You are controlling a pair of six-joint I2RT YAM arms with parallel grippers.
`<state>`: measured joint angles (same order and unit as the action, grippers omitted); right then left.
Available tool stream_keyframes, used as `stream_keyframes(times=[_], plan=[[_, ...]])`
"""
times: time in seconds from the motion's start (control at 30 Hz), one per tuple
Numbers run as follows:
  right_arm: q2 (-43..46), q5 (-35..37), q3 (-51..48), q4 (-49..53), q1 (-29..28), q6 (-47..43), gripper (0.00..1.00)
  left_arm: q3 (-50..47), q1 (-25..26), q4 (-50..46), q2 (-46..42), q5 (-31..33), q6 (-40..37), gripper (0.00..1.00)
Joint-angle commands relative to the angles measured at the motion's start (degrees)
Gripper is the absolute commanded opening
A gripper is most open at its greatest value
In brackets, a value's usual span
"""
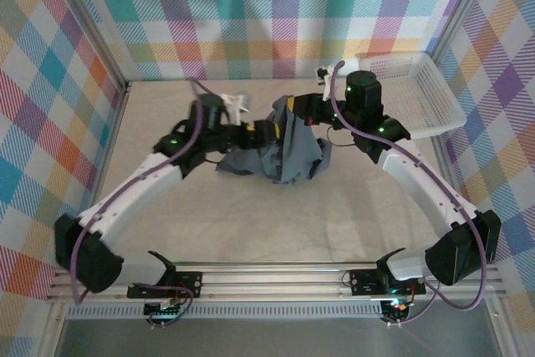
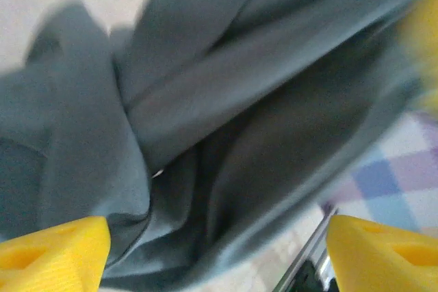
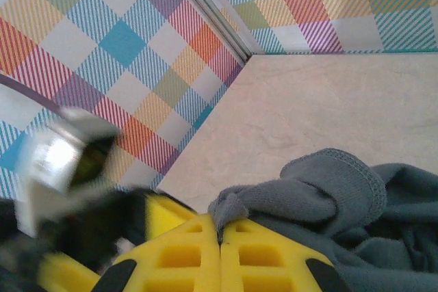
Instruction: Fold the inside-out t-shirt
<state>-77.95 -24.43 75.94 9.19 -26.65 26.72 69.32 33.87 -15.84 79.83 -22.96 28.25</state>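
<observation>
Inside-out t-shirt [image 1: 280, 152] is gathered in a wrinkled dark grey heap near the middle of the worktop [image 1: 334, 223], between the two arms. Its upper part is lifted and its lower folds seem to rest on the surface. The right gripper [image 1: 294, 110] is at the far, upper side of the cloth. In the right wrist view its yellow fingers [image 3: 267, 254] are pressed together and pinch a small fold at the edge of the inside-out t-shirt. The left gripper [image 1: 269, 133] is at the left side of the heap with its jaws spread. In the left wrist view the cloth hangs blurred just in front of them and between them. A white mesh basket [image 1: 418, 89] stands at the far right, apart from the shirt
</observation>
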Motion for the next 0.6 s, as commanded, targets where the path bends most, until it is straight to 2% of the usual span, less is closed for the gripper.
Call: stream_keyframes(times=[0.0, 0.1, 0.23, 0.3, 0.4, 0.5, 0.57], plan=[[4.1, 1.03, 6.31, -1.57, -0.25, 2.14, 0.0, -6.59, 0.13, -2.18, 4.62, 6.42, 1.71, 0.74], [6.18, 2.45, 9.43, -0.56, 0.78, 3.34, 0.0, -14.42, -2.46, -0.89, 4.8, 13.19, 3.83, 0.66], [7.07, 1.8, 11.83, -0.58, 1.7, 4.22, 0.0, -23.16, -5.32, 2.08, 0.12, 18.14, 6.97, 0.66], [6.61, 0.35, 11.64, -0.34, 1.73, 3.8, 0.0, -24.25, -6.03, 1.14, -4.24, 19.31, 6.31, 0.68], [6.77, -2.07, 7.83, 0.99, 1.69, 2.63, 0.0, -20.87, -7.48, -4.77, -11.64, 20.09, 3.29, 0.71], [9.21, -4.54, -0.17, -0.12, 1.68, 2.12, 0.0, -14.98, -8.26, -6.63, -15.39, 14.32, -0.24, 0.76], [10.77, -6.44, -4.08, -0.58, 1.76, 1.52, 0.0, -10.49, -8.23, -5.79, -13.53, 4.2, -1.1, 0.79]])
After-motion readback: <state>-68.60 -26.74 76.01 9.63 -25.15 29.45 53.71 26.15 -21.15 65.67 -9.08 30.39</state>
